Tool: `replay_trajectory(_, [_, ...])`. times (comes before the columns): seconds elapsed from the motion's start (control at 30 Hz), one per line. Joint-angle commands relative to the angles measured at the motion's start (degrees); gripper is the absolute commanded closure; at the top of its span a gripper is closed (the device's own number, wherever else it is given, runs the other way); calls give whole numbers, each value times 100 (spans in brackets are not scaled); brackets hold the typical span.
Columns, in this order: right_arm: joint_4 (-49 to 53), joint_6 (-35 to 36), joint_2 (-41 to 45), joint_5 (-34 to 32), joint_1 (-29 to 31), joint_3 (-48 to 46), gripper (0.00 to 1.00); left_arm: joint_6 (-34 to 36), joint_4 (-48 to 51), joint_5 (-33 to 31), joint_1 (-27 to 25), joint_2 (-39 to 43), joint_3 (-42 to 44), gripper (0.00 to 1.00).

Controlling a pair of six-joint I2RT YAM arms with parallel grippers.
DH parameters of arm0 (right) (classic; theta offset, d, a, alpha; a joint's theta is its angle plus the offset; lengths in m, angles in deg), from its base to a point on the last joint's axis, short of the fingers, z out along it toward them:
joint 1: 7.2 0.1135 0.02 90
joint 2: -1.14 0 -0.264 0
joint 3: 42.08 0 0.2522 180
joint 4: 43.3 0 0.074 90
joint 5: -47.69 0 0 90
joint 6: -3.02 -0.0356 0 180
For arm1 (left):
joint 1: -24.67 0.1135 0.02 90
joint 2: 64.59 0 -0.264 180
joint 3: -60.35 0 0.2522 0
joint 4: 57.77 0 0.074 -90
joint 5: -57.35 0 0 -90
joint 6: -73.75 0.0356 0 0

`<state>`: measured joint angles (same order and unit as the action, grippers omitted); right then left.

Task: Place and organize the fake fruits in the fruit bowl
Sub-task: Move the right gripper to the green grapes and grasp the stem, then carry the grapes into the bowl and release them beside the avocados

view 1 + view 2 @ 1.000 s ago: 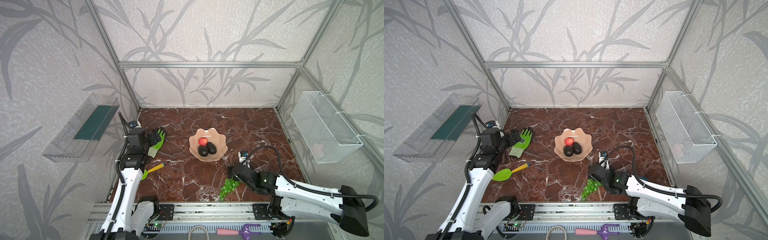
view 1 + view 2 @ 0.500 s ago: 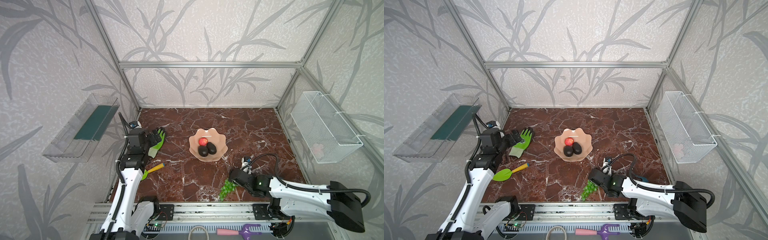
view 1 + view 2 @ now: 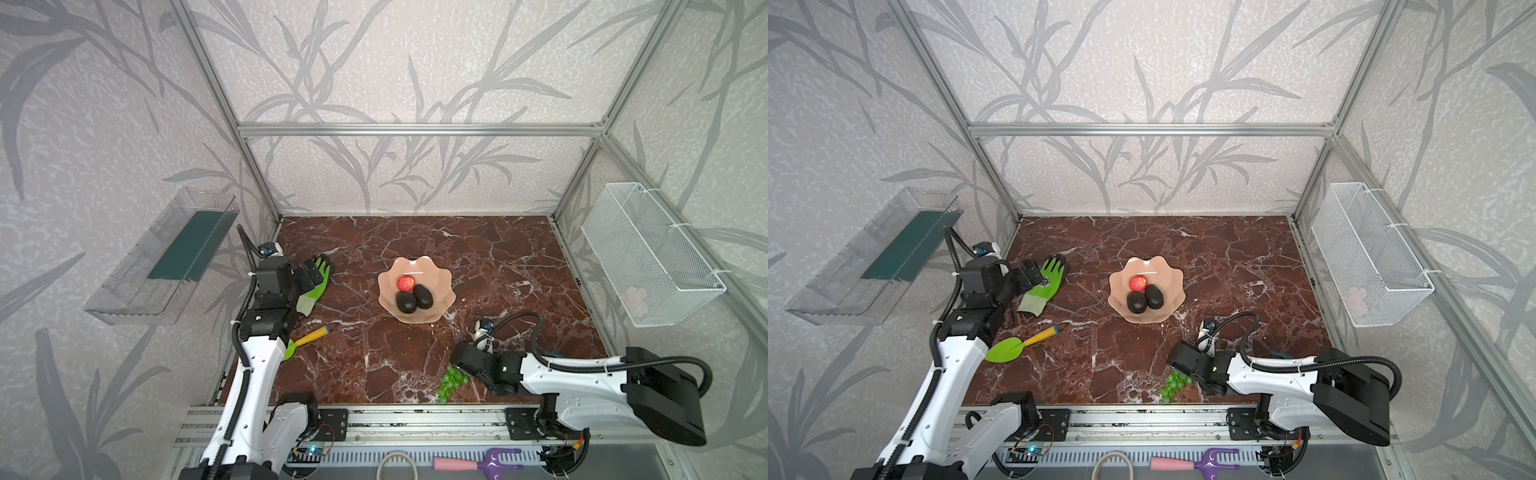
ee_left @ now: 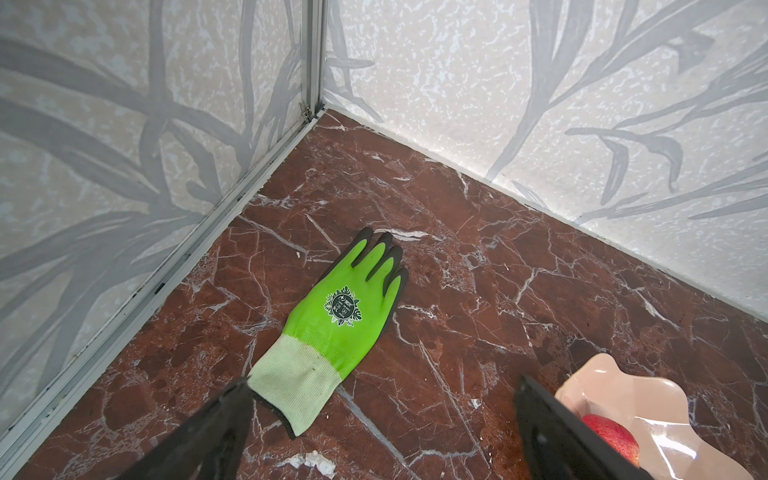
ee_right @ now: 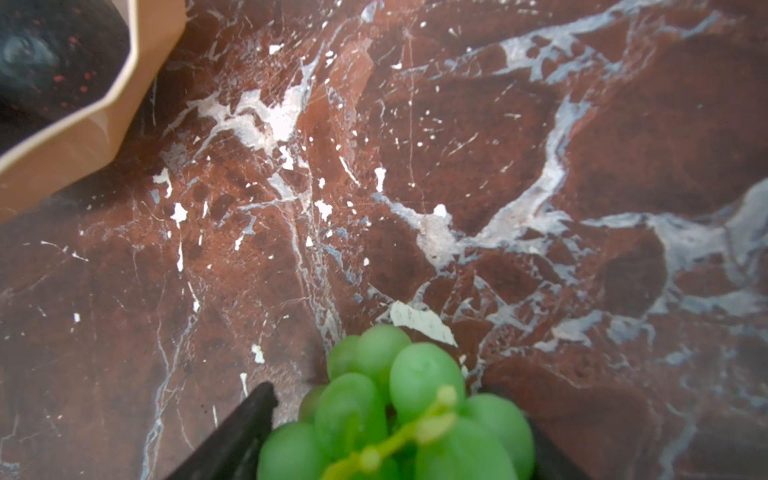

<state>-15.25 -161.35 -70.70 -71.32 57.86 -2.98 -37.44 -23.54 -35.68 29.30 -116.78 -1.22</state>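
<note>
Currently, the bunch of green grapes (image 3: 451, 384) lies on the marble tabletop (image 3: 365, 361) at the lower centre of both top views. It is near the front edge and well apart from the fruit bowl (image 3: 441, 279). The right gripper (image 5: 378, 388) is lowered over the upper end of the bunch. In the right wrist view its two dark fingers (image 5: 241, 432) stand one on each side of the grapes, and the berries fill the gap between them. Whether the fingers press on the bunch or only flank it cannot be told.

The fruit bowl sits at mid-frame in both top views. It contains the small red fruit (image 3: 406, 283) toward its upper side and two dark avocados (image 3: 406, 302), side by side, toward its lower side.

The left gripper (image 4: 382, 382) hangs above the tabletop at the left of both top views, jaws spread wide and empty. A green glove (image 4: 345, 307) lies flat on the tabletop ahead of it. A green trowel (image 3: 1007, 349) with a yellow handle lies lower in the frame than the glove, beside the left arm.
</note>
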Motion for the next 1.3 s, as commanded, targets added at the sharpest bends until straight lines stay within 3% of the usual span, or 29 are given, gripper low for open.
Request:
replay_trajectory(0.0, [17,-77,-96,-128,59,83,34,-25,-88,13,39,102,60,2])
replay_trajectory(0.23, [174,241,292,-456,60,188,51,-12,-86,-6,40,104,53,2])
replay_trajectory(0.5, [381,802,743,-962,53,410,55,-11,-87,-8,41,95,54,2])
replay_trajectory(0.67, [559,1761,996,-1197,-17,913,55,-8,-87,-11,42,94,54,2])
replay_trajectory(0.77, [448,2545,1145,-800,-388,1219,55,-3,-94,-6,39,94,57,2])
replay_trajectory(0.97, [201,3933,1075,676,-1482,1898,55,-8,-83,-24,39,103,56,2])
replay_trajectory(1.07, [19,4257,850,1423,-1952,2214,55,3,-82,-24,43,103,53,2])
replay_trajectory(1.27, [-176,4624,176,2006,-2155,3000,55,10,-71,-34,41,112,61,2])
